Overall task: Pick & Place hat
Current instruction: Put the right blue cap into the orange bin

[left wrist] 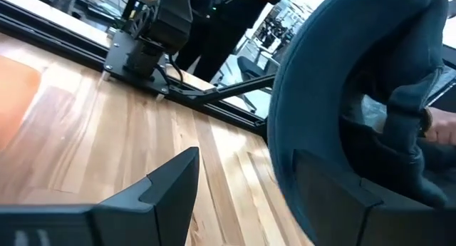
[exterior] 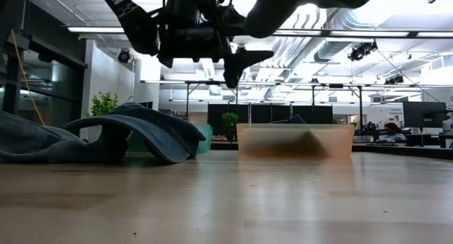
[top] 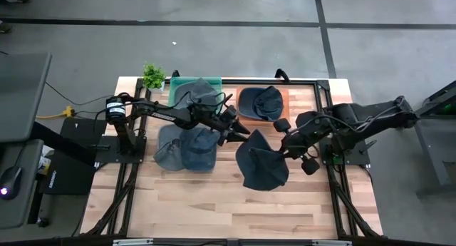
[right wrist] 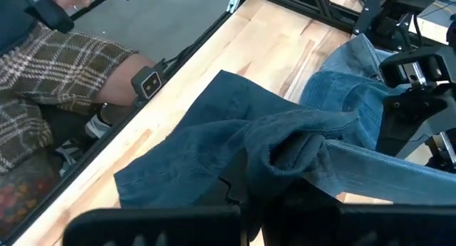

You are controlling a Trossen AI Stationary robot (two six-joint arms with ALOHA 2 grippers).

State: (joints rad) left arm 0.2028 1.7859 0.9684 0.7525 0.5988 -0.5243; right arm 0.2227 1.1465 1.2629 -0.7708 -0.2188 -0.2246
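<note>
A dark blue corduroy hat hangs over the middle of the table in my right gripper, which is shut on it; the right wrist view shows the hat spread out past the fingers. My left gripper is open just left of this hat, and its wrist view shows the hat beside one finger. In the low view the left gripper hovers well above the table. Two more blue hats lie piled on the table's left, one sits in a teal bin, and another in an orange tray. My right gripper pinches a bunched fold of the hat's cloth between its two fingers, coming from the table's right. The hat is lifted clear of the table, and its wide part hangs toward the left. My left gripper: one finger stands right beside the hat's edge; I cannot tell whether it touches.
A small green plant stands at the far left corner. The near half of the table is bare wood. A dark frame rail runs along the right side. A person in plaid trousers is beyond the table edge.
</note>
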